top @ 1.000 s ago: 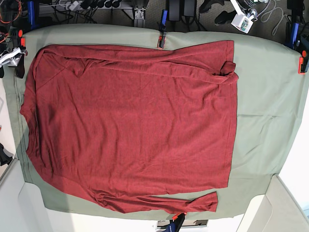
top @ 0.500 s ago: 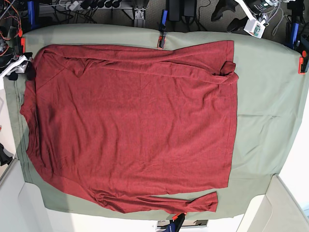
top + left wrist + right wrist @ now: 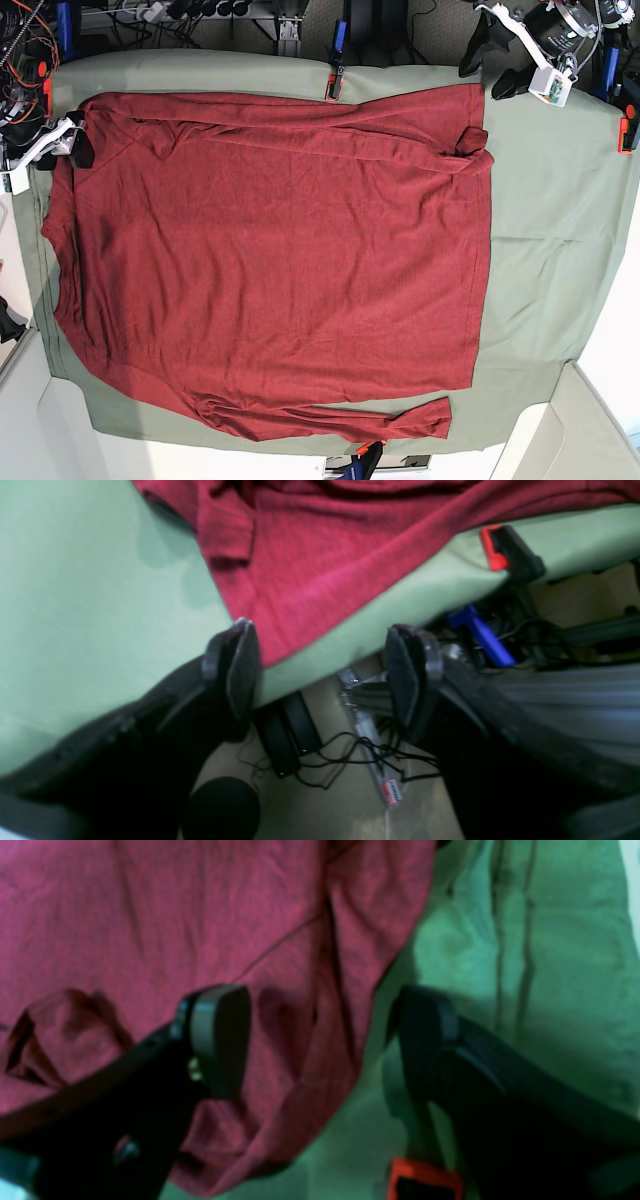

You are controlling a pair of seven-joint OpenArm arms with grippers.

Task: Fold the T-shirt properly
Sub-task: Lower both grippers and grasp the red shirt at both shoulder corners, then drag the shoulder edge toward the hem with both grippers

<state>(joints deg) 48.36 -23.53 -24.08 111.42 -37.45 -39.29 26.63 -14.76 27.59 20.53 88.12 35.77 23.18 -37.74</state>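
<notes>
The dark red T-shirt point(image 3: 270, 250) lies spread flat on the sage-green table cloth point(image 3: 545, 200), with one long sleeve folded along the far edge and the other along the near edge. My left gripper point(image 3: 490, 68) hovers open at the shirt's far right corner. In the left wrist view that gripper point(image 3: 322, 677) straddles the table's edge, and the T-shirt point(image 3: 310, 570) has its corner just ahead of the fingers. My right gripper point(image 3: 80, 138) stands open over the far left shoulder. In the right wrist view the right gripper point(image 3: 322, 1040) has one finger over the T-shirt point(image 3: 175, 915) and one over cloth.
Orange-and-black clamps point(image 3: 333, 85) point(image 3: 627, 128) pin the cloth at the far edge, and another clamp point(image 3: 365, 455) holds the near edge. A blue clamp point(image 3: 480, 635) and cables hang below the table's far side. White panels point(image 3: 560, 430) flank the near corners.
Both arms have come in from the table's far corners toward the shirt, the left toward its far right corner, the right onto its far left shoulder. The shirt has not moved.
</notes>
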